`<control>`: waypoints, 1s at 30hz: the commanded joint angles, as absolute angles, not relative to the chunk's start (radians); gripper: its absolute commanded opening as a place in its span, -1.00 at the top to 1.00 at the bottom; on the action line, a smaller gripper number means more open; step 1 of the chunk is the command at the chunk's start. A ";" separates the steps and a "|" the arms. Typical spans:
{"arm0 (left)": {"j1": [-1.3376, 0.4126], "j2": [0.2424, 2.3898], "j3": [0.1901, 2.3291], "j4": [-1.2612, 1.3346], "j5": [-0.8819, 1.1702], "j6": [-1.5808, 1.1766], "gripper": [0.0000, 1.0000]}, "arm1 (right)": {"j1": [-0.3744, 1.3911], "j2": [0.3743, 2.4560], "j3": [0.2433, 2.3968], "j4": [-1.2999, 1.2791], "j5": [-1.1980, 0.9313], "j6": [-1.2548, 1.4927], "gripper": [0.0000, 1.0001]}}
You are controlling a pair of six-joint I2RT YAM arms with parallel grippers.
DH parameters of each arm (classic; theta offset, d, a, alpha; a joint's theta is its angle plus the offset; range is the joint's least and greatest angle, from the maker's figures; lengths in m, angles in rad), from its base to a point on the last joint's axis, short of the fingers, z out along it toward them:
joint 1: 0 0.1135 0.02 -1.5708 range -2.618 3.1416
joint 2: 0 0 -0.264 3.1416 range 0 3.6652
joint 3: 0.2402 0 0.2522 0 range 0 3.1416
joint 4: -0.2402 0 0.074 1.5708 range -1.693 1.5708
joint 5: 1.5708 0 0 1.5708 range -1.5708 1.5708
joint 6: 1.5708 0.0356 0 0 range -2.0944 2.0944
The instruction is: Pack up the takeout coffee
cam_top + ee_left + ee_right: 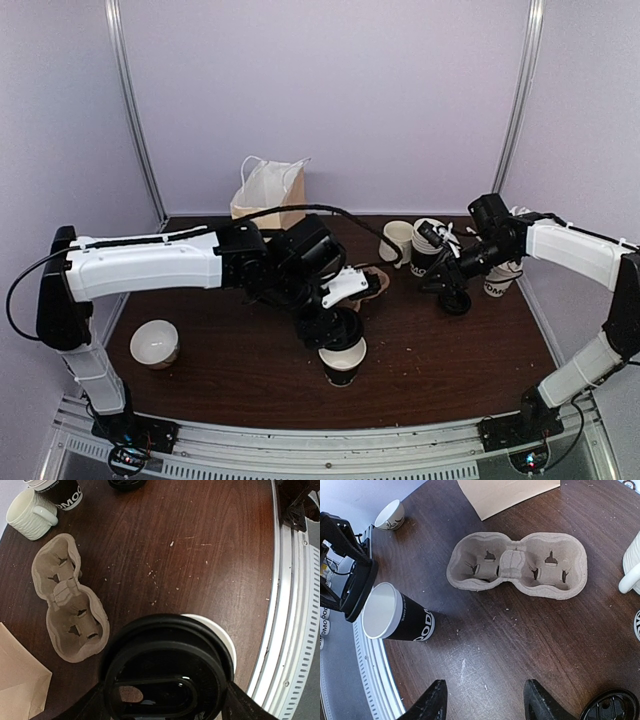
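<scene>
The left arm (150,262) is seen stretched inward from its side, the left gripper (332,325) pointed downward and clamped on a black lid (167,680). The right arm (570,245) is bent inward, the right gripper (487,702) held low, its fingers (436,702) spread apart.

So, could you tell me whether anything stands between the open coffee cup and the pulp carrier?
Nothing visible: only bare table lies between the coffee cup and the pulp carrier, whose wells are empty. The left claw holds the black lid at the cup's rim.
</scene>
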State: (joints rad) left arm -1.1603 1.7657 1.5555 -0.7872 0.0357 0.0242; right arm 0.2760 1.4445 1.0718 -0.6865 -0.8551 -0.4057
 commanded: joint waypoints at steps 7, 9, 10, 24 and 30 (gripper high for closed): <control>-1.166 1.842 1.638 -0.835 0.080 0.032 -0.51 | 0.283 1.473 1.086 -0.717 -0.859 -0.446 -0.11; -1.165 1.852 1.644 -0.840 0.076 0.034 -0.51 | 0.284 1.473 1.086 -0.722 -0.861 -0.450 -0.11; -1.164 1.855 1.646 -0.842 0.074 0.035 -0.51 | 0.284 1.473 1.085 -0.722 -0.860 -0.452 -0.11; -1.166 1.898 1.678 -0.883 0.083 0.035 -0.51 | 0.292 1.496 1.097 -0.746 -0.862 -0.470 -0.11; -1.165 1.907 1.681 -0.883 0.098 0.034 -0.51 | 0.297 1.502 1.099 -0.752 -0.864 -0.475 -0.11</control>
State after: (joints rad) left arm -1.1603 1.8870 1.6478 -0.8860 0.0746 0.0280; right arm 0.2871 1.4937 1.0740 -0.7376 -0.8558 -0.4538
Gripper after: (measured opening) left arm 0.757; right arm 0.554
